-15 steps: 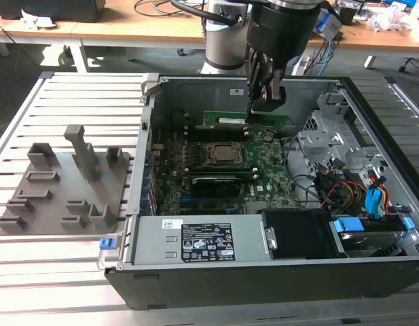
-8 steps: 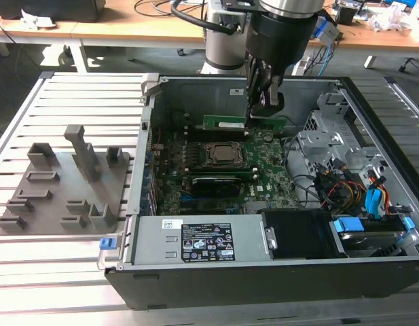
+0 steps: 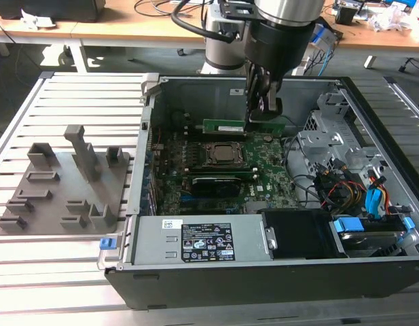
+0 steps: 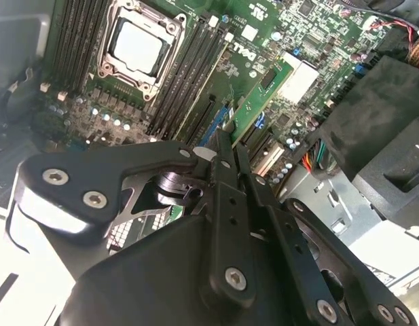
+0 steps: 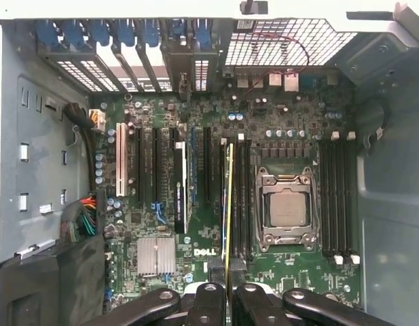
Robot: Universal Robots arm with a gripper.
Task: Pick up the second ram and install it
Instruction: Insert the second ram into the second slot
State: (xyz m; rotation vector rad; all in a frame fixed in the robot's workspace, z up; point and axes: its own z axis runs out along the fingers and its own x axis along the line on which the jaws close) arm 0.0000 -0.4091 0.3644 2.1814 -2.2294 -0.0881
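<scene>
Vertical tool [image 3: 263,115] around second ram [image 3: 223,127]

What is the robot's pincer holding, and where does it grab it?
The pincer is holding the second ram, the thin green stick. It squeezes the stick's two flat sides near one end.

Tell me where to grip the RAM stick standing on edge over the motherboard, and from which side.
Pinch the second ram across its two flat faces at the upper long edge, coming straight down from above. It stands on edge, with memory slots close beside it and its lower edge facing the motherboard. The end effector grips it that way.
</scene>
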